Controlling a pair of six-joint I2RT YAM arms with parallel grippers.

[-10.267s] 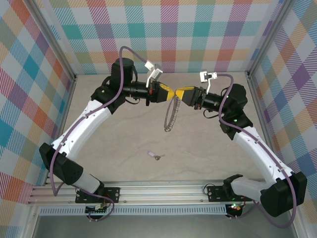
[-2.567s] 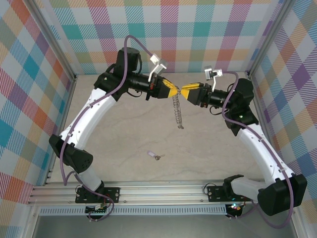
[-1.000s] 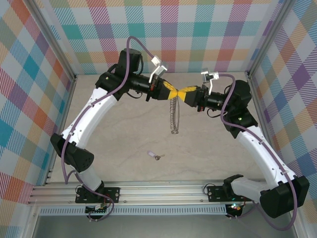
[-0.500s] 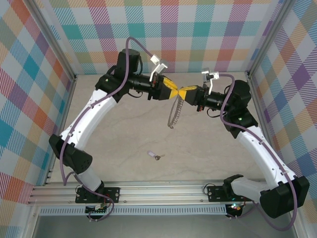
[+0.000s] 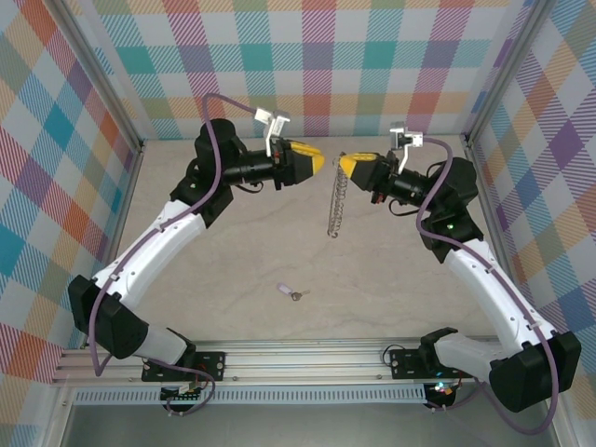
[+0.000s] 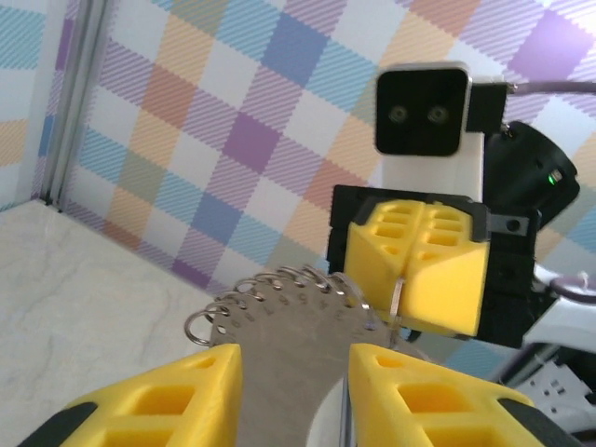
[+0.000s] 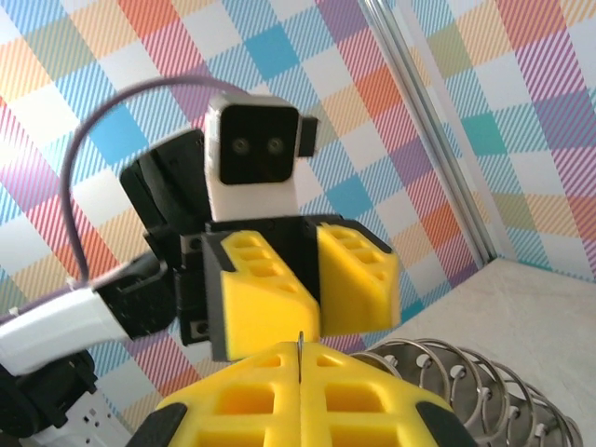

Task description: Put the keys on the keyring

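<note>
Top external showed the left end effector (image 5: 318, 159) released and withdrawn, seemingly free for the tiny lilac-tabbed keys (image 5: 291, 291) below it, the clenched right end effector (image 5: 345, 165) alone dangling the thin grey scalloped keyring (image 5: 337, 205).

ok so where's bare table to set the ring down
Bare beige tabletop right of the small lilac-tabbed key, up to the right arm and front rail; also between key and left arm. Crowded far middle: open left gripper facing right gripper holding the scalloped grey metal keyring.
</note>
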